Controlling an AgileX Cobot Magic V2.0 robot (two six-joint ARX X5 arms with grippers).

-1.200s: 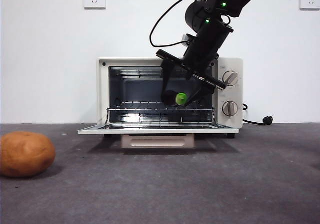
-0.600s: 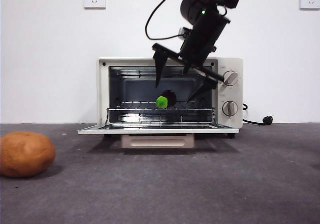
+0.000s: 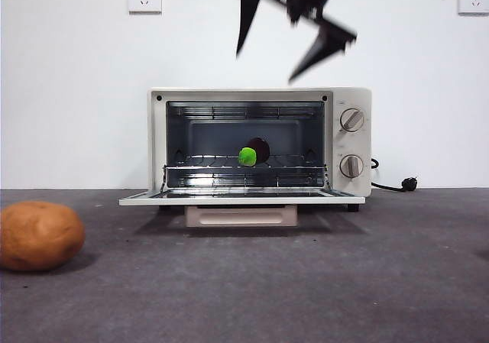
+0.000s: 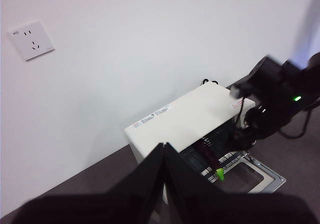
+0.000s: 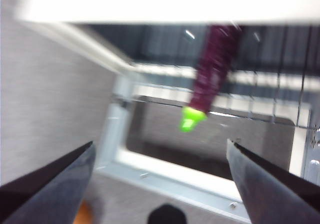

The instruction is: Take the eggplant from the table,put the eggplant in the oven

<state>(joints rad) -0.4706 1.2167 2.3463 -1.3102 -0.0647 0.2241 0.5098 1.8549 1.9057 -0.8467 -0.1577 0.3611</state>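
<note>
eggplant (image 3: 250,153) lies on oven (image 3: 260,144) wire rack (image 3: 244,162), green cap nearest. right gripper (image 3: 294,26) spread wide above, empty; left gripper (image 4: 165,156) pinched closed. prob light, stiff, slick plastic; grab mid-body.

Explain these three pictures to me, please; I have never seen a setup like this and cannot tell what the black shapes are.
This is a robot with two arms at a table, each ending in a gripper with two black fingers. The front view comes from a low camera looking level across the table. The other two come from cameras on the arms' wrists, so each shows its own fingers rising from the bottom edge.

The right gripper hangs above the oven, open and holding nothing. The left gripper waits off to the side, shut and empty, looking down at the oven's top.

The oven's door is folded down. Inside, the eggplant lies on the wire rack, its green cap pointing out toward the door. A brown potato sits on the table, apart from the oven.
</note>
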